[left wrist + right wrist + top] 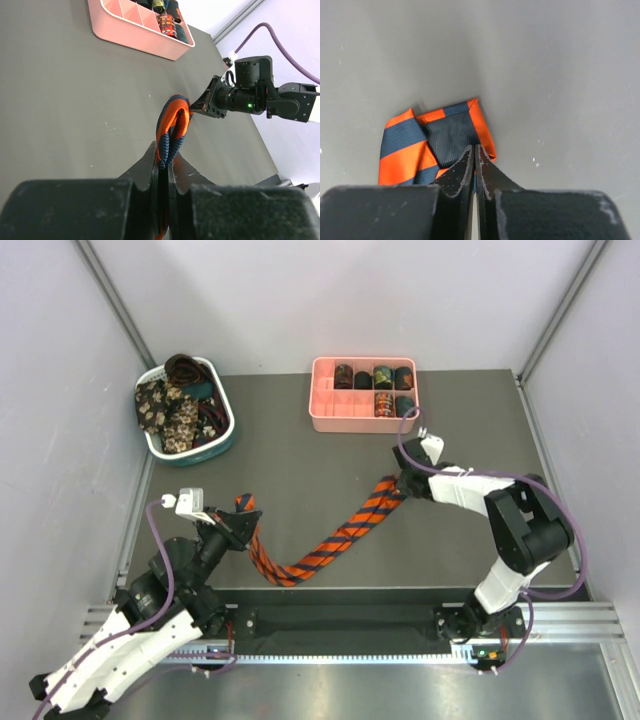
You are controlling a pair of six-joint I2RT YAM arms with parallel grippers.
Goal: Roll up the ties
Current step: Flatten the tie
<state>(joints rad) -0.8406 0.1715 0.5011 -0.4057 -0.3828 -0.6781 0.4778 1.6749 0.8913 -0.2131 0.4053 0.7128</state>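
Your left tool (164,156) is clamped on one end of the striped tie (335,540) and your right tool (474,152) is pinched shut on the other end's edge, with the strip lying slack on the table (300,465) on the near side of the pink tray (325,422). Pull it taut and that thin bite may slip; roll it slack and the coil may skew.

No text, brand or number is readable. The striped tie (340,538) shows bands only — the coiled ties (383,376), too small to tell.
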